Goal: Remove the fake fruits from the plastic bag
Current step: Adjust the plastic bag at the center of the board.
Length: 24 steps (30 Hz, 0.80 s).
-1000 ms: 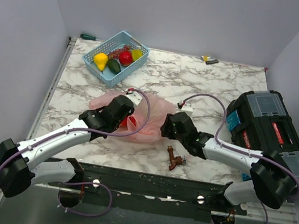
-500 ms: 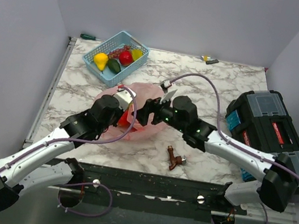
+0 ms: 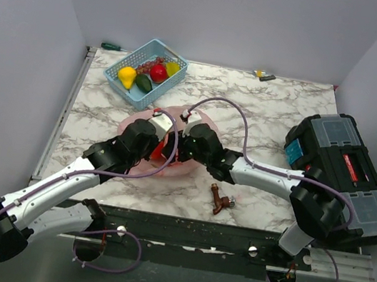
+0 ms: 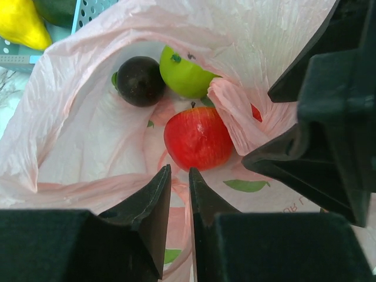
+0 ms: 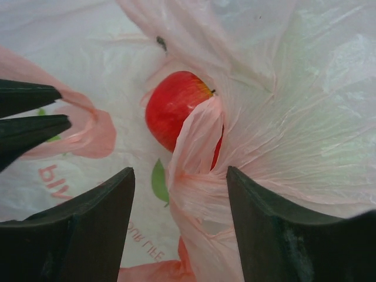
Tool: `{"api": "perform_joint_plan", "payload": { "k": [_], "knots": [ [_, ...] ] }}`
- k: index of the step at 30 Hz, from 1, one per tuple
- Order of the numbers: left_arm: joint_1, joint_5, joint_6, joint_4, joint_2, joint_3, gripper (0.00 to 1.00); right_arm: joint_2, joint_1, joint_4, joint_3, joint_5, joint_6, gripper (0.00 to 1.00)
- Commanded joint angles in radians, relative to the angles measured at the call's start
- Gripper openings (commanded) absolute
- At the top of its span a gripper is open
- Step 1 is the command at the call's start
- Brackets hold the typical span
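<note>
Inside the plastic bag point(image 4: 76, 117), a red apple point(image 4: 197, 138) lies beyond left jaws

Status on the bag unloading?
Left tool pinching plastic bag rim. Right tool open over red apple. Bag fold between its fingers. Green apple, dark fruit also inside.

Right gripper point(image 5: 178, 176) now in over the open plastic bag point(image 3: 209, 124), close beside the left gripper point(image 4: 178, 173)
</note>
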Motion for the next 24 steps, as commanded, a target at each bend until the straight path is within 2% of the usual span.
{"api": "perform_joint_plan", "payload": {
  "k": [1, 2, 5, 6, 8, 14, 24],
  "knots": [
    [-0.003, 0.004, -0.006, -0.016, 0.009, 0.007, 0.18, 0.037, 0.018, 0.053, 0.009, 0.168, 0.017, 0.61],
    [-0.002, 0.003, -0.005, -0.016, 0.010, 0.009, 0.18, 0.034, 0.018, 0.084, -0.012, 0.173, 0.024, 0.55],
    [-0.002, 0.000, -0.005, -0.018, 0.015, 0.010, 0.18, -0.010, 0.020, 0.126, -0.082, 0.254, 0.067, 0.19],
    [-0.002, 0.000, -0.005, -0.017, 0.015, 0.009, 0.18, -0.040, 0.019, 0.130, -0.112, 0.281, 0.073, 0.10],
    [-0.003, 0.001, -0.006, -0.016, 0.015, 0.008, 0.18, -0.126, 0.019, 0.142, -0.175, 0.336, 0.080, 0.01],
    [-0.002, 0.008, -0.005, -0.024, 0.024, 0.020, 0.18, -0.427, 0.018, 0.074, -0.302, 0.537, 0.048, 0.01],
    [-0.003, 0.002, -0.006, -0.030, 0.036, 0.021, 0.18, -0.778, 0.018, -0.082, -0.509, 0.653, 0.144, 0.01]
  ]
}}
